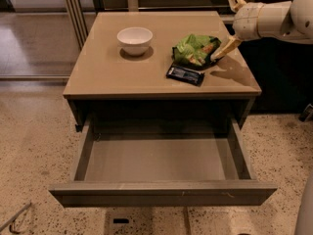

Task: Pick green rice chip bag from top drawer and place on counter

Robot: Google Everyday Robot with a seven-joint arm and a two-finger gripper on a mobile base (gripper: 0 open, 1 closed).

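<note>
Just below-left of the claw (228, 21), the green rice chip bag (194, 50) is found crumpled, bright green with orange-white print, on the glossy tan counter (105, 75). The claw's fingers (226, 47) are spread apart, 1 at the bag's edge. Below, the top drawer (161, 158) is pulled out over speckled floor (29, 146).

Seemingly an office or lab test space: speckled terrazzo floor (29, 146), metal posts (73, 9) at upper left, a lone cabinet's worktop (107, 67). The gripper (223, 23) hovers at upper right, fingers spread.
</note>
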